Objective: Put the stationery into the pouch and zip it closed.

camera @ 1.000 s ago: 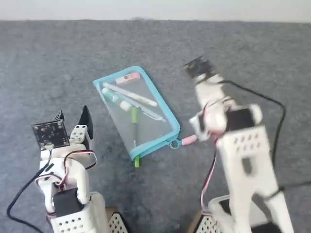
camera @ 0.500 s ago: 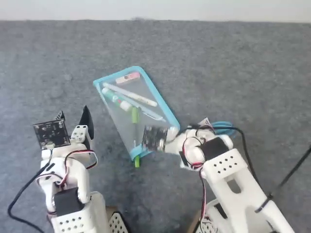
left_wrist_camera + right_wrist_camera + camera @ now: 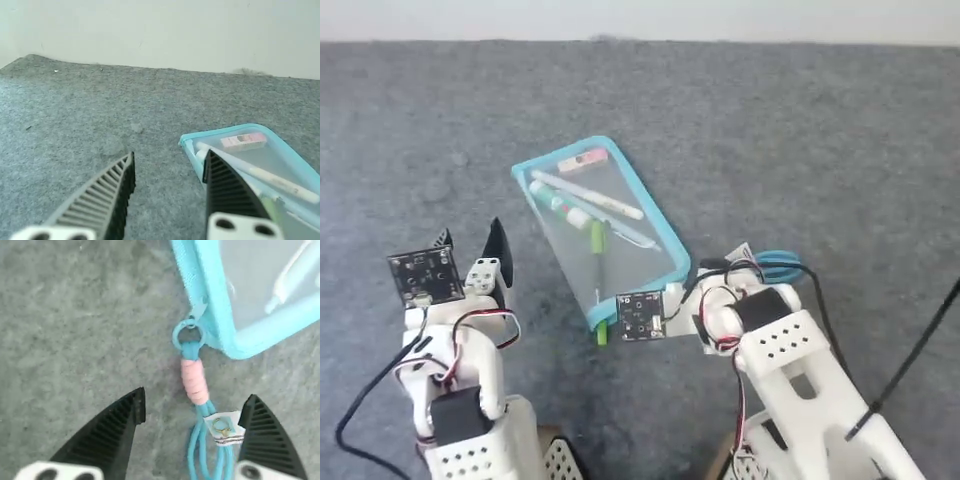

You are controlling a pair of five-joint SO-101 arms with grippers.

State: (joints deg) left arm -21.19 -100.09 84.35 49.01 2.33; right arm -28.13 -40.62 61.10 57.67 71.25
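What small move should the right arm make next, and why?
Probably lower the right gripper and close it on the zipper pull. Its jaws stand open on either side of the pull's pink bead, which lies just off the corner of the pouch. One caution: a green pen pokes out of the pouch's near end and may block the zip.

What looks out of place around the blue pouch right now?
The green marker pen juts past the near edge of the turquoise-rimmed clear plastic pouch, so that end probably cannot zip shut yet.
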